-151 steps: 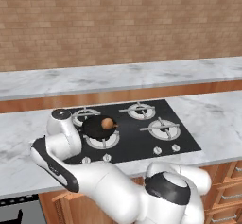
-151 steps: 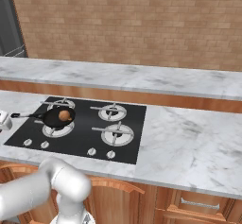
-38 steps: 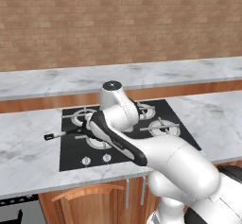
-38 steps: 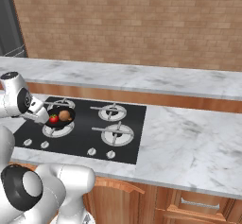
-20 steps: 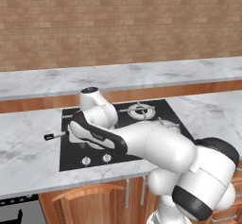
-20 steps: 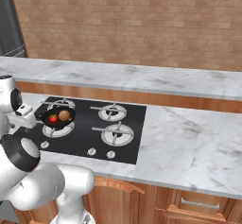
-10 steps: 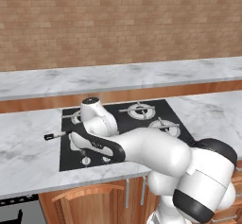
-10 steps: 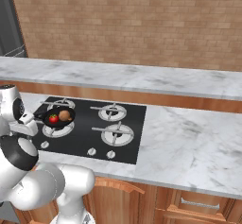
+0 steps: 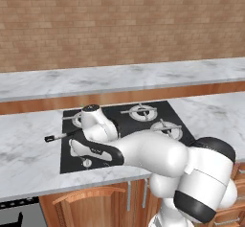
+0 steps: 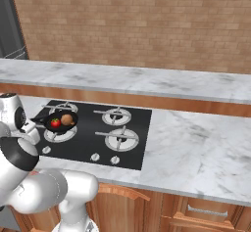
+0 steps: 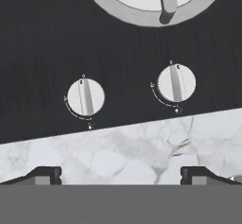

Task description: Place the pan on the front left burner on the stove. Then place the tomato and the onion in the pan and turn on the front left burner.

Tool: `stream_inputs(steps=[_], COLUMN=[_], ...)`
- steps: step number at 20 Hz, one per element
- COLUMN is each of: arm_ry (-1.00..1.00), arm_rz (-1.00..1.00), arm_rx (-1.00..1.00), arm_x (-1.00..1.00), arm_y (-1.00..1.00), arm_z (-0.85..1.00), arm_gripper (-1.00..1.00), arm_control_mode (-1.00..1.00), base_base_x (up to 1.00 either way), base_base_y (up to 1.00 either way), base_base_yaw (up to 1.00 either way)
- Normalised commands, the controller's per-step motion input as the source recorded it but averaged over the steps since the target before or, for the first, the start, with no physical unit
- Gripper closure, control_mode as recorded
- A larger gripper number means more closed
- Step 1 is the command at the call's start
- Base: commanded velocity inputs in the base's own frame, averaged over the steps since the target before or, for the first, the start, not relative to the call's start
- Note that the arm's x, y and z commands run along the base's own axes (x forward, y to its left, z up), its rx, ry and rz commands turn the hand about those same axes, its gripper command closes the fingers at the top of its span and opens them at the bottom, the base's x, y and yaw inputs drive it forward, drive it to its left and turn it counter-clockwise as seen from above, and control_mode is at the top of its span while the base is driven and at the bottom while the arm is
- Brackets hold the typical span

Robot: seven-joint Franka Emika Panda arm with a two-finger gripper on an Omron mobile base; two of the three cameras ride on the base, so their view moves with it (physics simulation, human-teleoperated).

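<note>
The black pan point(image 10: 61, 122) sits on the left of the stove point(image 10: 132, 128), over the front left burner point(image 10: 59, 135), whose silver ring shows under its near rim. In the pan the red tomato point(image 10: 55, 123) lies beside the brown onion point(image 10: 67, 120). The pan's thin handle point(image 9: 56, 136) points left past my arm. My gripper point(image 11: 121, 176) is open with nothing between its fingertips point(image 11: 45, 175). It hangs low over the counter strip in front of the stove. Two silver knobs point(image 11: 85, 97) point(image 11: 176, 82) lie just ahead of it.
My white arm point(image 9: 143, 152) lies across the stove's front left part. Two more burners point(image 10: 122, 139) point(image 10: 115, 113) and two knobs point(image 10: 95, 156) point(image 10: 115, 160) lie to the right. A marble counter point(image 10: 196, 148) surrounds the stove, with a raised ledge and brick wall behind.
The tomato now lies in the pan beside the onion. My arm has swung from above the pan down to the stove's front left edge. The gripper stays open.
</note>
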Motion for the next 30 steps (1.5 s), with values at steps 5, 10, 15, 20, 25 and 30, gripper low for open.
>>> stream_inputs(steps=[5, 10, 15, 20, 25, 30], arm_ry=[0.00, 0.00, 0.00, 0.00, 0.00, 0.00], arm_rz=[0.00, 0.00, 0.00, 0.00, 0.00, 0.01], arm_rx=[0.00, 0.00, 0.00, 0.00, 0.00, 0.00], arm_x=[0.27, 0.12, 0.00, 0.02, 0.04, 0.08], arm_y=[0.15, 0.14, 0.08, 0.01, 0.00, 0.04], arm_z=[-0.11, -0.16, -0.27, -0.25, -0.19, -0.12], arm_gripper=[-1.00, -1.00, -1.00, -1.00, -1.00, -1.00], arm_control_mode=[-1.00, -1.00, -1.00, -1.00, -1.00, -1.00], base_base_x=[0.00, 0.00, 0.00, 0.00, 0.00, 0.00], base_base_y=[0.00, 0.00, 0.00, 0.00, 0.00, 0.00], base_base_yaw=[0.00, 0.00, 0.00, 0.00, 0.00, 0.00])
